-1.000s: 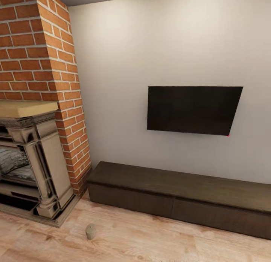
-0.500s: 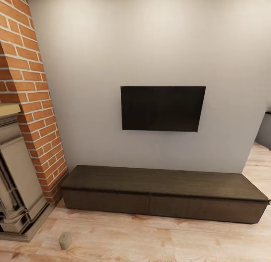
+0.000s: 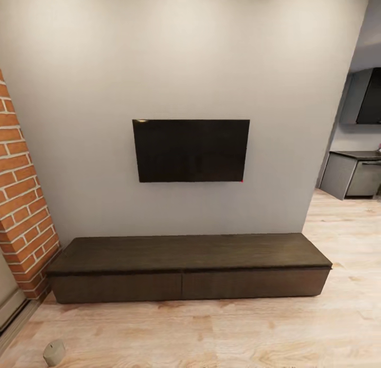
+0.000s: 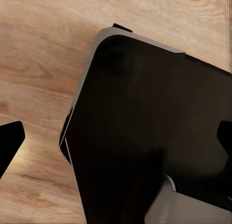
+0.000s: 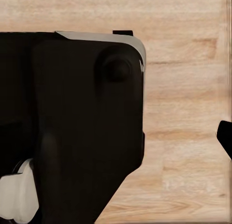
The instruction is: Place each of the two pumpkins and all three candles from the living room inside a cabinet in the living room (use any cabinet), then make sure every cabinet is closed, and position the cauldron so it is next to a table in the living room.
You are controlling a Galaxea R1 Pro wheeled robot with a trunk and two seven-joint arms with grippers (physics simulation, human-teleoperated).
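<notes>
**Cabinet ahead, one candle on floor**

The cabinet [image 3: 188, 270] stands against the grey wall below the television [image 3: 190, 150], both drawer fronts flush. One candle [image 3: 54, 352] stands upright on the wood floor [image 3: 238, 331], well apart from the cabinet, near the brick column [image 3: 21, 209]. Jaw state of both arms: cannot tell.

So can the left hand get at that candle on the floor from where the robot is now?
Probably not yet. The candle stands on the wooden floor at the head view's lower left corner, with nothing around it, but the left wrist view looks down at the robot's own dark base, so the arm seems tucked in.
</notes>
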